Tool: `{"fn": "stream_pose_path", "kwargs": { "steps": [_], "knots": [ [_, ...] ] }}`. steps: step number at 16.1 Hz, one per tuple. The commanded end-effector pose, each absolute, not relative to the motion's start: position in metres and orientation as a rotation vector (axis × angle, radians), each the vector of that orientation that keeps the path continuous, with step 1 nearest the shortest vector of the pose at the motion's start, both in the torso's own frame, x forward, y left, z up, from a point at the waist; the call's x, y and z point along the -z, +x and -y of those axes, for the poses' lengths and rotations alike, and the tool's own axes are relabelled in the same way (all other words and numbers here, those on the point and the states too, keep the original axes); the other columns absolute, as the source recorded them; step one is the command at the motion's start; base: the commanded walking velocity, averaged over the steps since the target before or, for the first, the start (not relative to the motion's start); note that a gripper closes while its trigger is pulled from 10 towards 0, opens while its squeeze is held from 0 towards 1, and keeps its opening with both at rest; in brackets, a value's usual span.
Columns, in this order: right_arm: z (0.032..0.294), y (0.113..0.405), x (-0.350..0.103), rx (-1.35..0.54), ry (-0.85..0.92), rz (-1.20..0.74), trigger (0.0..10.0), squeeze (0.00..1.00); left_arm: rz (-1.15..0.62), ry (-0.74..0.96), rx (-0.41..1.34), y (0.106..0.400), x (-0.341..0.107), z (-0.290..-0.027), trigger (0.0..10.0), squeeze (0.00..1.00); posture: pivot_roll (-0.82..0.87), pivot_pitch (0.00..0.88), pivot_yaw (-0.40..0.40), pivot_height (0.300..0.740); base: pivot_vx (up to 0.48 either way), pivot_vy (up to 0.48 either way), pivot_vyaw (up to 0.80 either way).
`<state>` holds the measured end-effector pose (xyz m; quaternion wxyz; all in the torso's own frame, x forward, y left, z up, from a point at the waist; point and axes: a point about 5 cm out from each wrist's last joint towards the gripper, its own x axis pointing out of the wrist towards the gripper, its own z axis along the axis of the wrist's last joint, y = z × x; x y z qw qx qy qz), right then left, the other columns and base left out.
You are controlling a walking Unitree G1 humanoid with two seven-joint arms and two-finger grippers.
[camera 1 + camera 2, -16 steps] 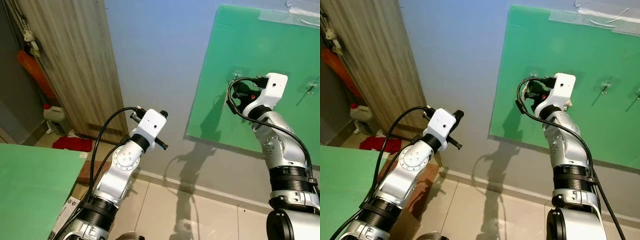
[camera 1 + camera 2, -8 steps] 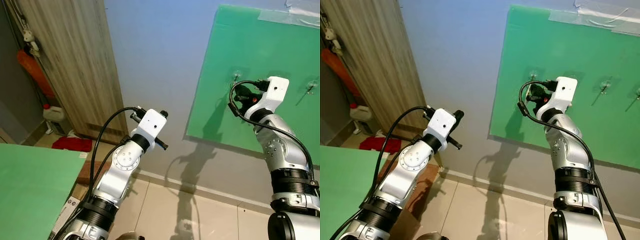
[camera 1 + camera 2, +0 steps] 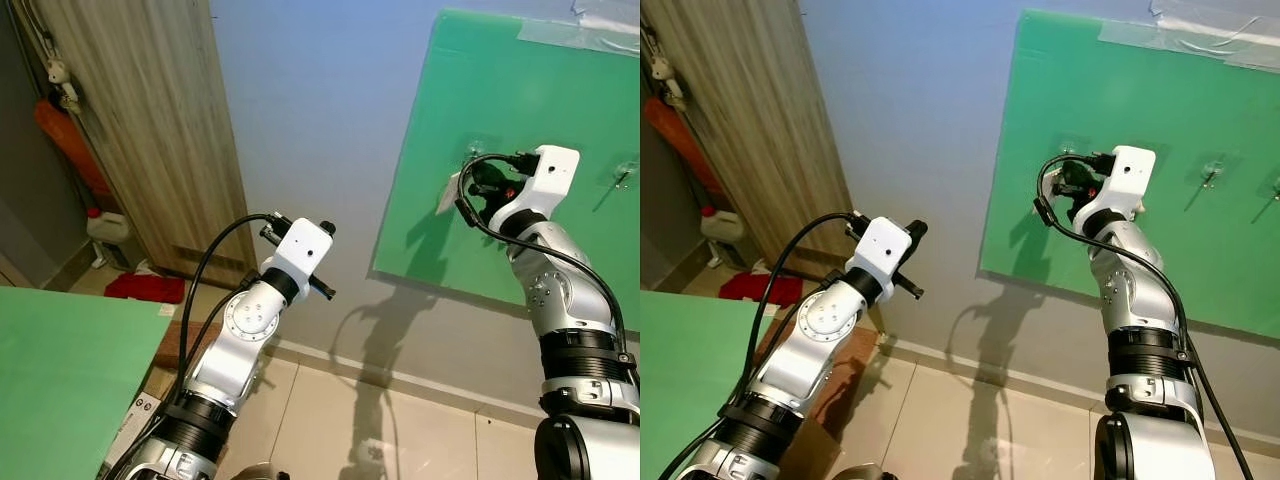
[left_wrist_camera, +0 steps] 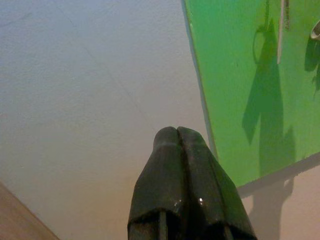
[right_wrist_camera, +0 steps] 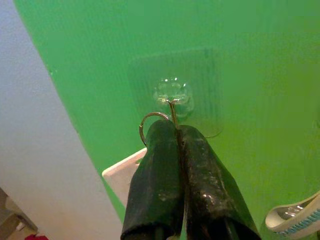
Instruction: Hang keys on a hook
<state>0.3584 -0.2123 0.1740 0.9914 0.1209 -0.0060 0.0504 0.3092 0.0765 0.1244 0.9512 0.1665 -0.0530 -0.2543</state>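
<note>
While I watch the wrist feed, right claw (image 5: pixel 177 131) is clenched on the key ring (image 5: pixel 150 120), tips right at the clear hook (image 5: pixel 172 95) on the green board (image 3: pixel 520 90); white tag (image 5: pixel 122 175) hangs beside it. Left claw (image 4: pixel 177 132) clenched, idle near the wall (image 3: pixel 310 100).

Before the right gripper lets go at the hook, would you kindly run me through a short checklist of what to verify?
1. Right gripper at the clear adhesive hook on the green board: ok.
2. Fingers pinched shut on the key ring: ok.
3. Ring actually threaded over the hook's wire: cannot tell, the fingertips cover the spot.
4. White key tag hanging free beside the gripper: ok.
5. Left gripper shut and held away from the board, facing the wall: ok.
6. Neighbouring hook free of the arm: ok.
</note>
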Motion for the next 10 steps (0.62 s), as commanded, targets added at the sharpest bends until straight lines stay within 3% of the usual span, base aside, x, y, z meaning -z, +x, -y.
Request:
{"fn": "stream_pose_path", "kwargs": {
  "steps": [1, 10],
  "knots": [
    [0.2148, 0.3598, -0.1795, -0.090, 0.224, 0.033, 10.0, 0.00, 0.129, 0.340, 0.525, 0.3086, -0.1280, -0.0746, 10.0, 0.00, 0.02, 0.000, 0.009, 0.740, 0.000, 0.000, 0.00],
    [0.2144, 0.3685, -0.1772, -0.082, 0.340, 0.006, 10.0, 0.00, 0.131, 0.340, 0.524, 0.3085, -0.1288, -0.0746, 10.0, 0.00, 0.03, 0.000, 0.005, 0.740, 0.000, 0.000, 0.00]
  ]
}}
